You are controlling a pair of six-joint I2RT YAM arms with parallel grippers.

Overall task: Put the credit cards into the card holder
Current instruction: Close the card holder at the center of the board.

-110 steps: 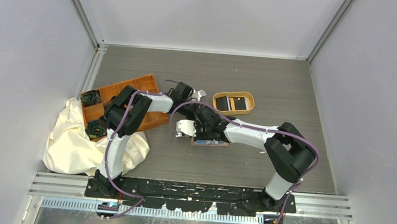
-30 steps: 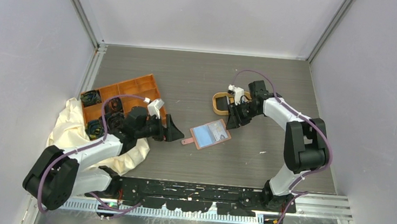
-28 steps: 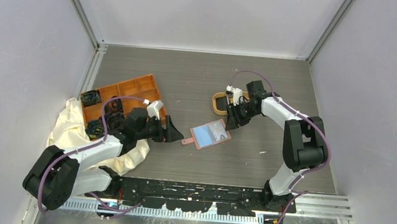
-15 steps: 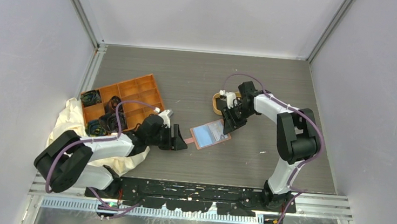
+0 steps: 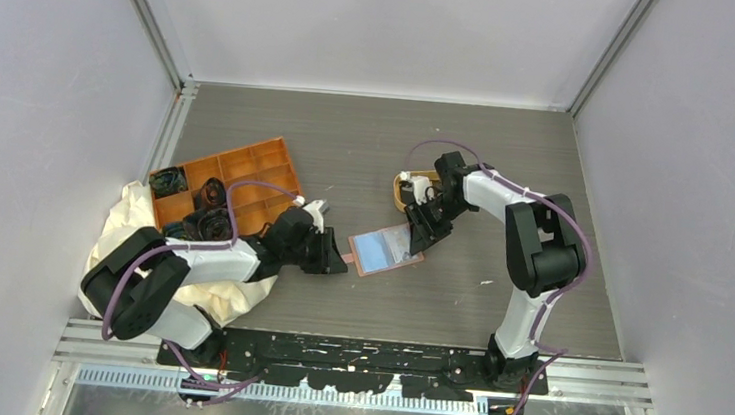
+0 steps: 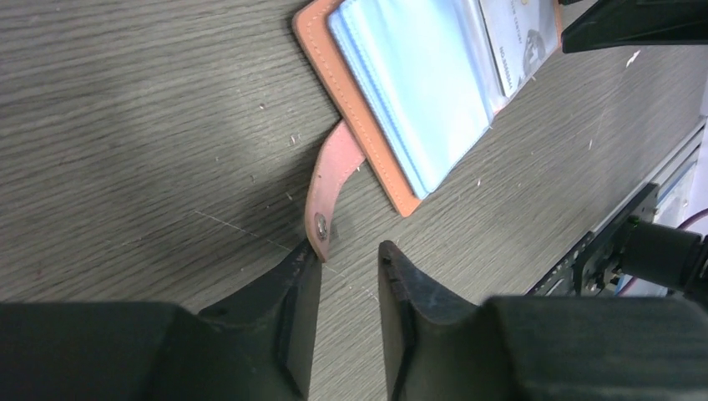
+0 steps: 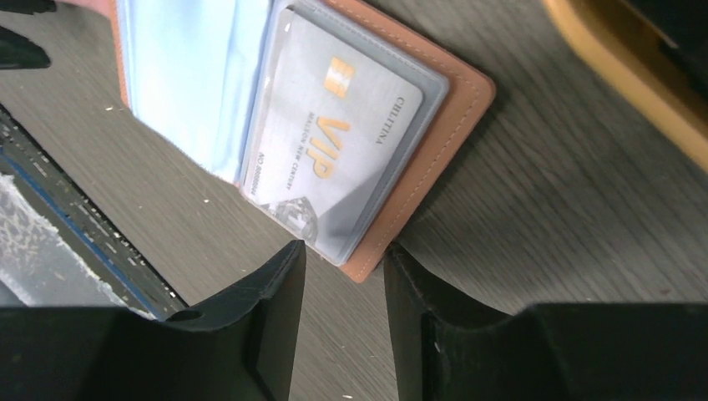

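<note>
Both arms have closed in on the card holder [image 5: 380, 249] lying open at centre frame: your left gripper [image 6: 342, 259], jaws narrowly apart, meets the snap tab [image 6: 330, 188], your right gripper [image 7: 342, 267], part-open and empty, hovers by a pocketed credit card [image 7: 334, 159], so next you probably pinch the tab to steady the holder.

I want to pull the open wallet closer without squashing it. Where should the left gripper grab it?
Pinch the little snap tab, coming in from the side where the left gripper is. The tab is a thin strip that sticks out past the edge of the wallet toward that gripper. The rest of the wallet lies open and flat on the table, so there is probably little to pinch there.
</note>
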